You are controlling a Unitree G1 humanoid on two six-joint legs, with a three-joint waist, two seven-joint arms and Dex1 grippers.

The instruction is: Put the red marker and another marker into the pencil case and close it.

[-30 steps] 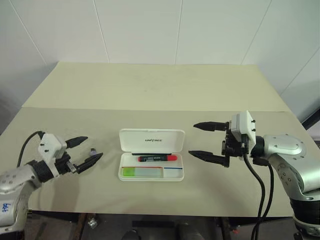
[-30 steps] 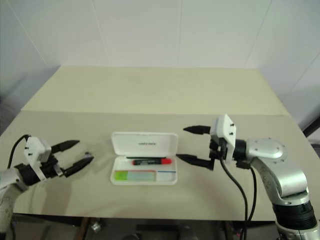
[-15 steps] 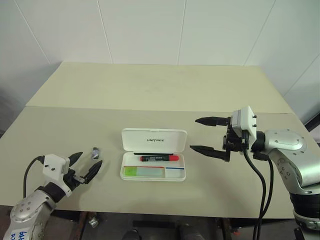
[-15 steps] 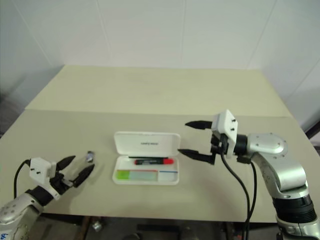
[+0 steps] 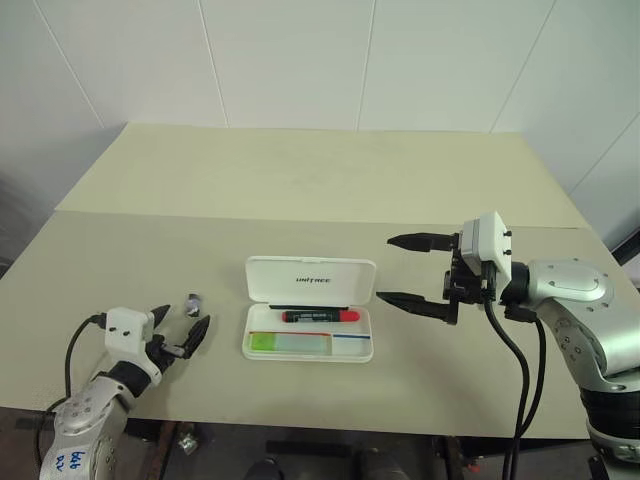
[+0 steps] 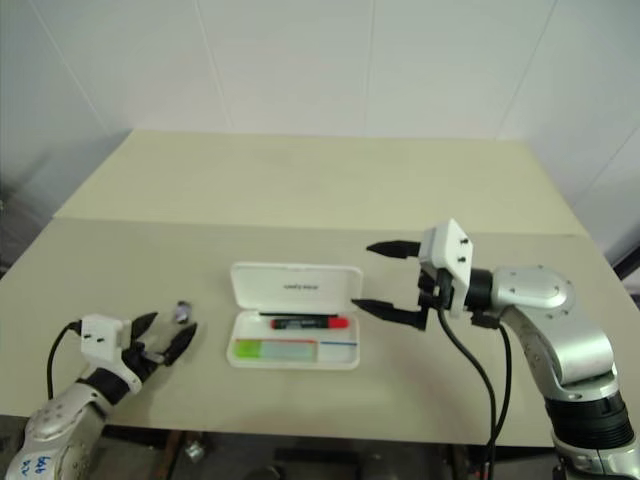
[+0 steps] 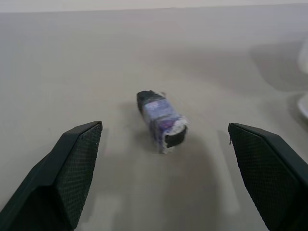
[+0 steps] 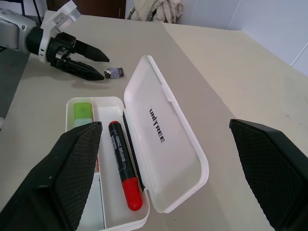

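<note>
On the table point(image 5: 300, 180) seen from the head, the pencil case point(image 5: 309, 321) lies open near the front edge, lid back, with the red marker point(image 5: 320, 316) and a flat lime-green item point(image 5: 259, 342) in its tray; bare tabletop stretches behind it. At the front left edge the left gripper point(image 5: 178, 332) spreads its fingers empty, a small dark object point(image 5: 192, 301) just beyond them. Right of the case, the right gripper point(image 5: 402, 270) hovers open, holding nothing. From the left wrist, both fingers point(image 7: 67, 168) flank that small object point(image 7: 161, 121) without touching it. From the right wrist, the case's lid point(image 8: 163, 122) leans open beside the red marker point(image 8: 124, 162), fingers point(image 8: 72, 163) wide apart above.
</note>
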